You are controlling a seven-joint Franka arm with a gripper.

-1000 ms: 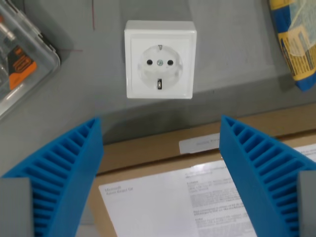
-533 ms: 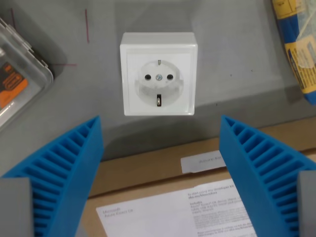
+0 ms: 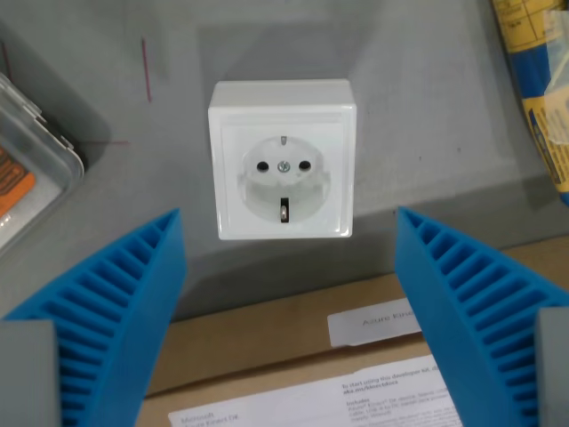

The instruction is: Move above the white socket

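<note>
A square white socket (image 3: 283, 162) lies face up on the grey table, in the upper middle of the wrist view. My gripper (image 3: 289, 311) hangs above, open, its blue ribbed fingers (image 3: 107, 311) spread wide at the bottom left and bottom right. Nothing is held between them. The socket sits just beyond the gap between the fingertips, a little left of centre.
A brown cardboard box (image 3: 293, 365) with a white label lies under the gripper at the bottom. A clear plastic case (image 3: 27, 173) with orange contents is at the left edge. A blue and yellow package (image 3: 542, 80) is at the upper right.
The whole scene has slid down the picture and grown a little, so the camera has moved forward toward the socket. The gripper stays open.
</note>
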